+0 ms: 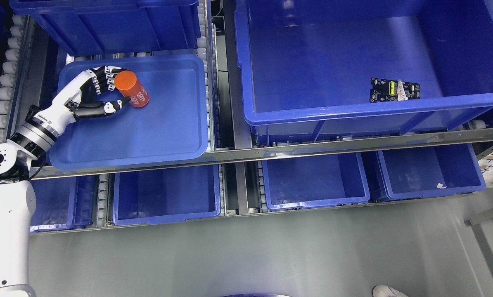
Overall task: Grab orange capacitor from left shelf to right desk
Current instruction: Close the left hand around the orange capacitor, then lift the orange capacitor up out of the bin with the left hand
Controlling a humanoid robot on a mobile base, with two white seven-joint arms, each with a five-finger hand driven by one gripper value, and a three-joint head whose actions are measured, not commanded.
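Head view: left hand (95, 93) curls around orange capacitor (132, 88) on blue tray (164, 132), upper left, securing it for lifting.

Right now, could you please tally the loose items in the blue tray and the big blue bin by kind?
Orange capacitor, on the tray, in the left hand: 1
Circuit board, in the big bin: 1
Total: 2
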